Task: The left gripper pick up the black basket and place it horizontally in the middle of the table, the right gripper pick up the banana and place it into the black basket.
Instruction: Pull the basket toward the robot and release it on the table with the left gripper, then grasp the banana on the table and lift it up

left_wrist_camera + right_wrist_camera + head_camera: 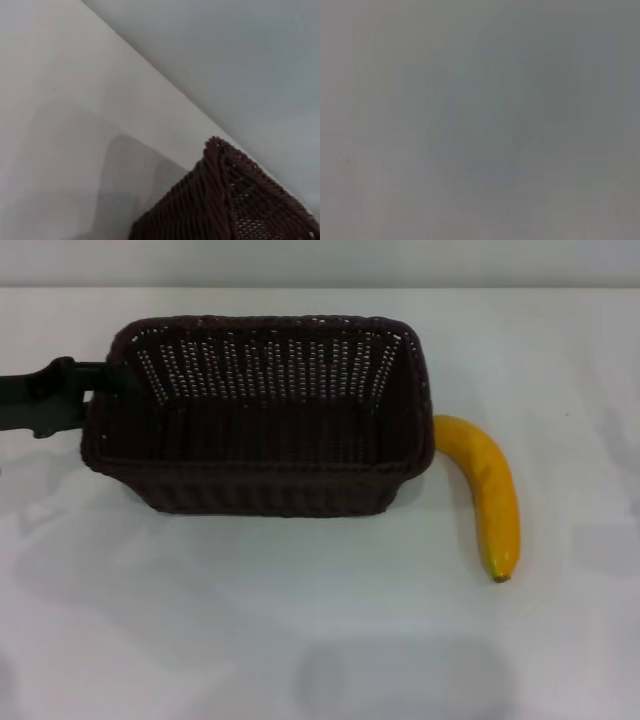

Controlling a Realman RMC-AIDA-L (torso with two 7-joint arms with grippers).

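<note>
The black basket (262,418) is in the middle of the white table (300,640), long side across, opening up. My left gripper (108,370) reaches in from the left and is opening at the rim of the basket's left short wall. One corner of the basket shows in the left wrist view (230,200), with its shadow on the table (60,150). The yellow banana (485,490) lies on the table just right of the basket, its upper end close to the basket's right wall, brown tip toward me. My right gripper is out of view; its wrist view shows only plain grey.
The table's far edge (320,288) meets a pale wall behind the basket. Bare tabletop stretches in front of the basket and to the right of the banana.
</note>
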